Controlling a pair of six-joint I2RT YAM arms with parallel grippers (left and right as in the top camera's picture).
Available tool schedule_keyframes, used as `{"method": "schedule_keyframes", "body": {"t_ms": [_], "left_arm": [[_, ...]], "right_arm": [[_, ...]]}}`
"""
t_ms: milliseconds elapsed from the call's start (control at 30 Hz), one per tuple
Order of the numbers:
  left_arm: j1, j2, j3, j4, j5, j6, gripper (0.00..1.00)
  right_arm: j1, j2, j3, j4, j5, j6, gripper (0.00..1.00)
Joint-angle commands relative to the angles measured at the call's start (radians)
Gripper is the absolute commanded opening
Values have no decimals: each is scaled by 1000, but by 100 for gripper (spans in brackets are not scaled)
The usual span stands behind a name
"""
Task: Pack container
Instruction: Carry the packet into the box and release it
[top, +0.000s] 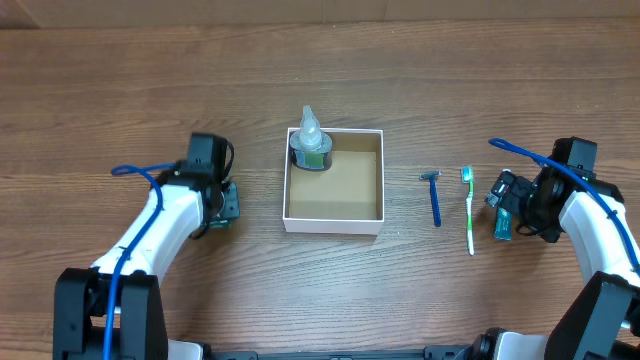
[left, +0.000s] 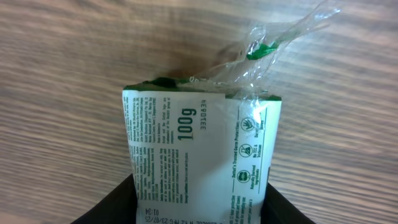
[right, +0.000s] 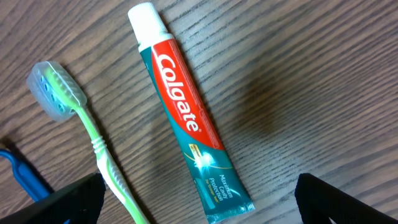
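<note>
Risks dropping slick white-green plastic packet (left: 199, 155), pinched in left gripper (top: 228, 203), short of white-walled cardboard container (top: 333, 226), with right gripper (right: 199, 186) agape.

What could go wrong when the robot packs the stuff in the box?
1. The left claw grips a packet near one end, and loose clear wrap sticks out past it. The packet might slip, or the wrap might snag on the box wall.
2. The right claw is open over the toothpaste. The toothbrush lies close beside it, so a finger might knock it away.
</note>
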Motion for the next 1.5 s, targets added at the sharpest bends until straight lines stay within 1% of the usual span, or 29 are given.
{"method": "schedule_keyframes", "body": {"t_ms": [0,67,200,333,433,533,700,1067,1300,1467], "left_arm": [[-4,-1,162,-97,-13,15,46],[-25,-1,240,-156,-10,11,46],[-108,-1,399,-251,-10,-6,51],[-225,-1,539,-343,-10,-113,50],[-315,-1,581,-384,-10,-201,50],[-386,1,568,-382,-5,-288,50],[-449,3,515,-340,-3,-357,54],[-506,9,369,-132,9,-364,53],[-507,9,309,-93,10,-364,54],[-507,9,296,-88,10,-363,56]], "right_arm": [[5,-2,19,3,1,4,100],[5,-2,19,3,1,4,100],[5,-2,19,3,1,4,100],[5,-2,19,3,1,4,100],[5,-2,19,3,1,4,100],[5,-2,19,3,1,4,100],[5,-2,19,3,1,4,100],[5,-2,19,3,1,4,100],[5,-2,19,3,1,4,100],[5,-2,19,3,1,4,100]]}}
